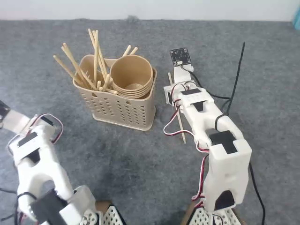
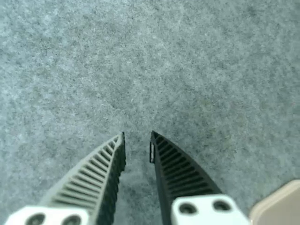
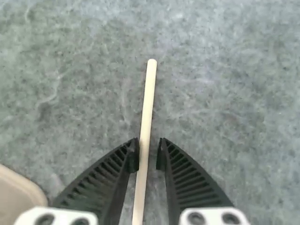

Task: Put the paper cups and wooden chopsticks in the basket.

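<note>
Right of the basket (image 1: 124, 112), on grey carpet (image 1: 117, 164), one loose chopstick (image 3: 149, 93) lies flat; right gripper (image 3: 147, 151) straddles it, jaws narrowly apart, one side against the wood, a small gap on the other, not clamped; basket holds stacked paper cups (image 1: 132, 75) and a bunch of chopsticks (image 1: 96, 51) standing tilted beside them; left gripper (image 2: 137, 140) sits low over bare carpet on the basket's far side, jaws slightly apart, holding nothing.

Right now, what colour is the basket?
The basket is beige, with rows of small holes; the high view shows it best.
</note>
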